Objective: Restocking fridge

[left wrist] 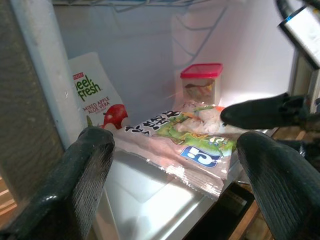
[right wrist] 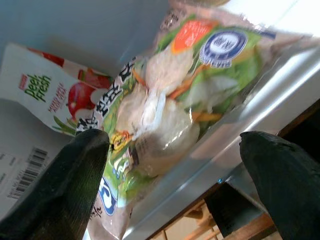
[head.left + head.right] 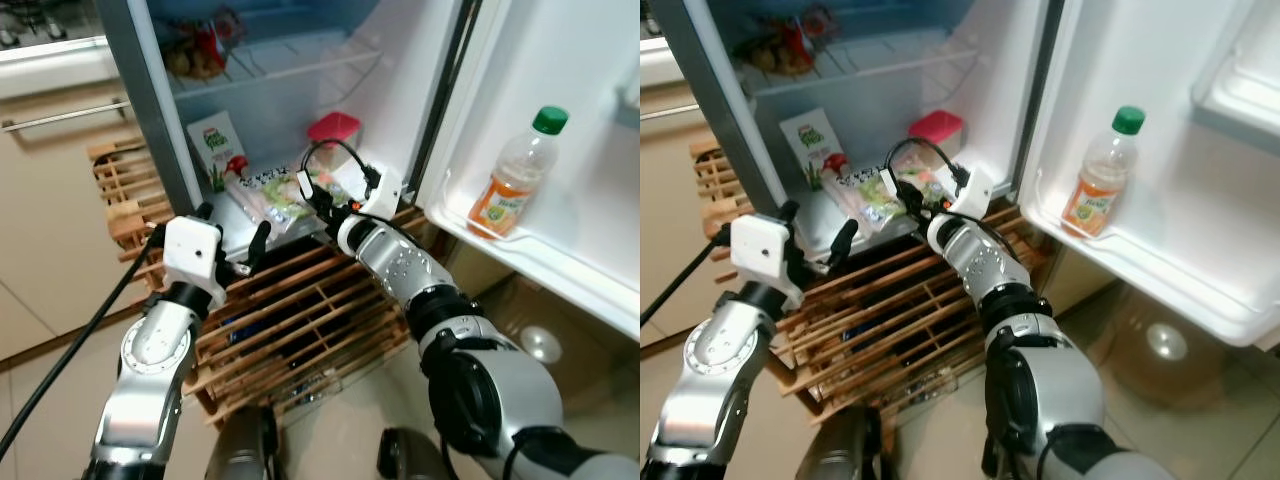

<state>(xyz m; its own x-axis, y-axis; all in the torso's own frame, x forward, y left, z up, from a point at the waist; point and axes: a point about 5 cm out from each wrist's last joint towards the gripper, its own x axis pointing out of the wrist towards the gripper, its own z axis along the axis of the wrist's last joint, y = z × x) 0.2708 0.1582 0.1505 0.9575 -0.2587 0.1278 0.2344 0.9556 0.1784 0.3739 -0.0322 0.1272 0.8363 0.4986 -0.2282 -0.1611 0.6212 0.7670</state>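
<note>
While the vegetable bag [image 3: 272, 196] lay at the fridge shelf's [image 1: 150, 200] front edge, the right gripper [image 3: 312, 190] and left gripper [image 3: 235, 240] hovered, fingers apart.

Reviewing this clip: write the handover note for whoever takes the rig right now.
Right gripper: open, at the vegetable bag, fingers either side, not clamped.
Left gripper: open, empty, near the fridge shelf front edge.
Bag lies on the shelf, just behind the front edge, beside the juice carton; red-lidded container behind.
Juice bottle stands in the door rack.
Left: probably push the bag fully in, withdraw.
</note>
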